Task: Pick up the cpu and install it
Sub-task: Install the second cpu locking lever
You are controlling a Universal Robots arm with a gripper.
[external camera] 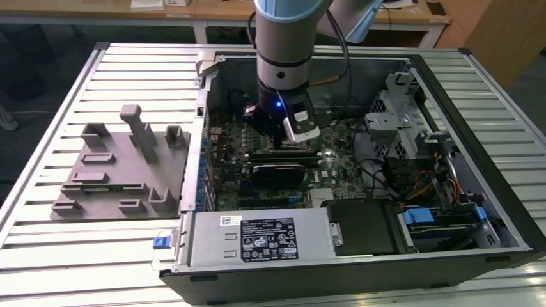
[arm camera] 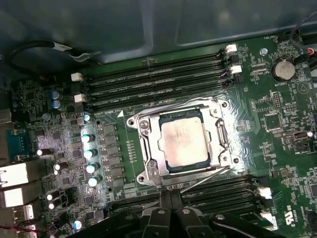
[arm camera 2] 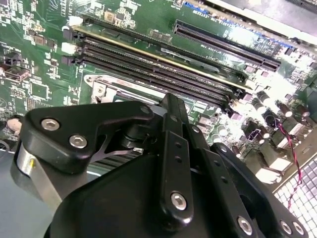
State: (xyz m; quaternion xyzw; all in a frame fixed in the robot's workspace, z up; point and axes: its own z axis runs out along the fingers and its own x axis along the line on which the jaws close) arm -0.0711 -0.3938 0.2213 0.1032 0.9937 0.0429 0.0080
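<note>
Silver cpu (arm camera: 184,142) seated in socket (arm camera: 222,144), claw (external camera: 288,135) above motherboard (external camera: 341,167)

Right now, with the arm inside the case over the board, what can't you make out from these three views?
- Gripper fingertips: cut off by the edge in the first wrist view; hidden behind its own linkage in the second wrist view.
- Cpu: lies in the socket in the first wrist view; whether it is fully seated is too fine to tell.
- Exterior view: the arm blocks the socket area.
</note>
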